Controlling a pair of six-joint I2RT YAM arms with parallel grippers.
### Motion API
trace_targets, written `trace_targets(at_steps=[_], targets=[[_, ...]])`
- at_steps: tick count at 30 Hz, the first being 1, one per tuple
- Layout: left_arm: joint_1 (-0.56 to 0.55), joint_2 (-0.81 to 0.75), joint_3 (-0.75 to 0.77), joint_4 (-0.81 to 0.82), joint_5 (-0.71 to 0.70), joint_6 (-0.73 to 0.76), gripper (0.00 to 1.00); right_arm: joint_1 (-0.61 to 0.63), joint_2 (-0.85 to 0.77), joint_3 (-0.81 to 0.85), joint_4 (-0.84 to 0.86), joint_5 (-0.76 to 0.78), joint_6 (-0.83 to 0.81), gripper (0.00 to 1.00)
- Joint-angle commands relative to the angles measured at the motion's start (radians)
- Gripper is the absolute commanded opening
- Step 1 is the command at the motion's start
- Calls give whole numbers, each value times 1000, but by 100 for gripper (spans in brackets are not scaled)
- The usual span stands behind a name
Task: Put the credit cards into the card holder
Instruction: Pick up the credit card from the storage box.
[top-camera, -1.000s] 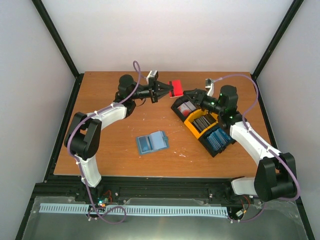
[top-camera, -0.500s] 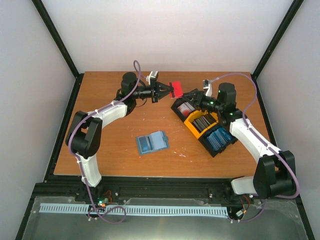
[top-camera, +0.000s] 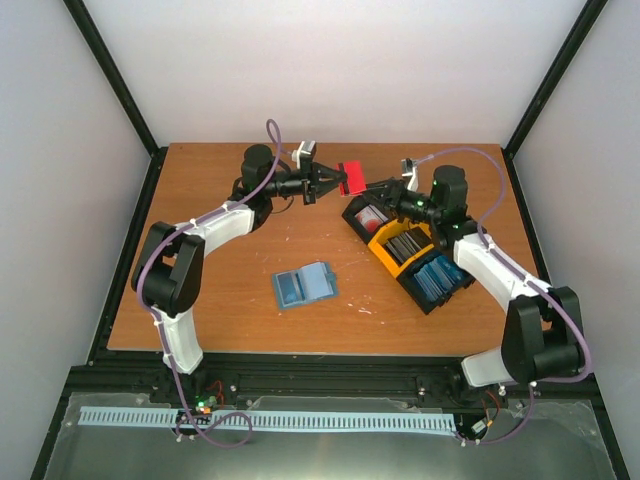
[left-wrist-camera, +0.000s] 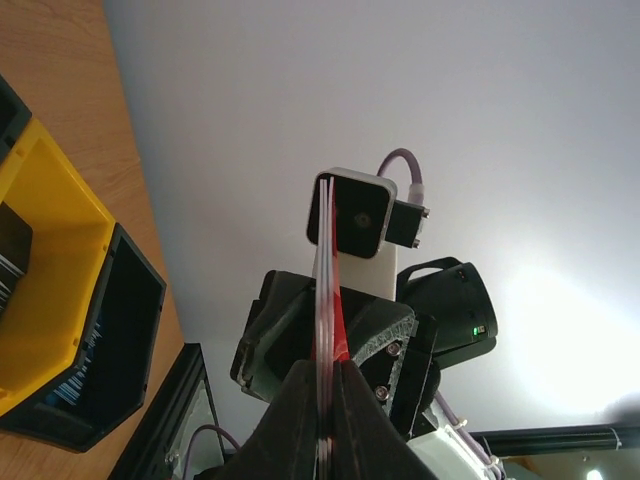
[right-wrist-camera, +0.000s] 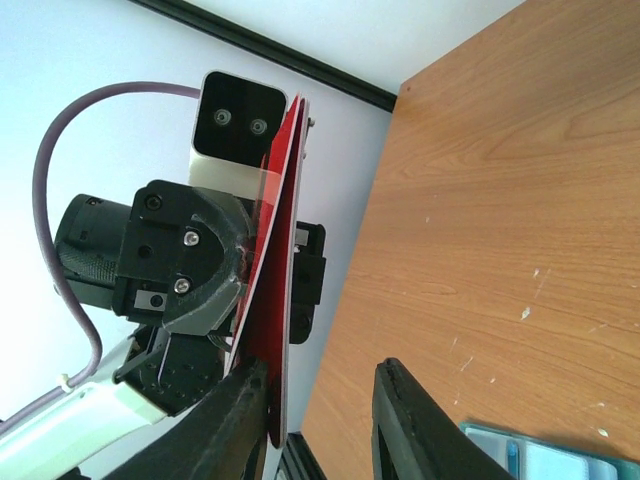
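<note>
My left gripper (top-camera: 326, 183) is shut on a thin stack of red credit cards (top-camera: 351, 178) and holds it in the air above the back of the table. In the left wrist view the stack (left-wrist-camera: 325, 260) stands edge-on between my shut fingers (left-wrist-camera: 327, 372). My right gripper (top-camera: 379, 189) is open right at the stack's free end. In the right wrist view the red cards (right-wrist-camera: 277, 270) lie against its left finger (right-wrist-camera: 243, 420), their lower edge inside the open jaws (right-wrist-camera: 320, 420). The blue-grey card holder (top-camera: 304, 285) lies open on the table, apart from both grippers.
A black-and-yellow three-compartment tray (top-camera: 384, 259) with several red, grey and blue cards stands under the right arm; it also shows in the left wrist view (left-wrist-camera: 60, 300). A corner of the card holder (right-wrist-camera: 545, 457) shows in the right wrist view. Black frame posts border the table.
My right gripper has stayed almost still at the free end of the red cards. My left gripper has kept the cards almost still.
</note>
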Motion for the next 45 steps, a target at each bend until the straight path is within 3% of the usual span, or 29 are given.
trace_targets(at_steps=[1, 7, 13, 25, 35, 41, 45], targets=[[-3, -20, 12, 49, 46, -17, 1, 7, 41, -17, 188, -49, 81, 28], [-3, -17, 0, 74, 69, -24, 3, 7, 71, -41, 356, -71, 176, 21], [-2, 9, -3, 85, 81, -27, 5, -6, 102, -62, 487, -87, 263, 3], [-3, 181, 98, 105, 103, -24, 9, -95, 132, -128, 529, -94, 263, 3], [-15, 308, 182, 175, 129, -48, 11, -150, 213, -199, 683, -111, 319, 3], [-14, 337, 193, 172, 113, -30, 1, -181, 235, -202, 672, -113, 299, 3], [-10, 332, 182, 128, 101, 37, 1, -209, 228, -196, 588, -101, 224, 3]])
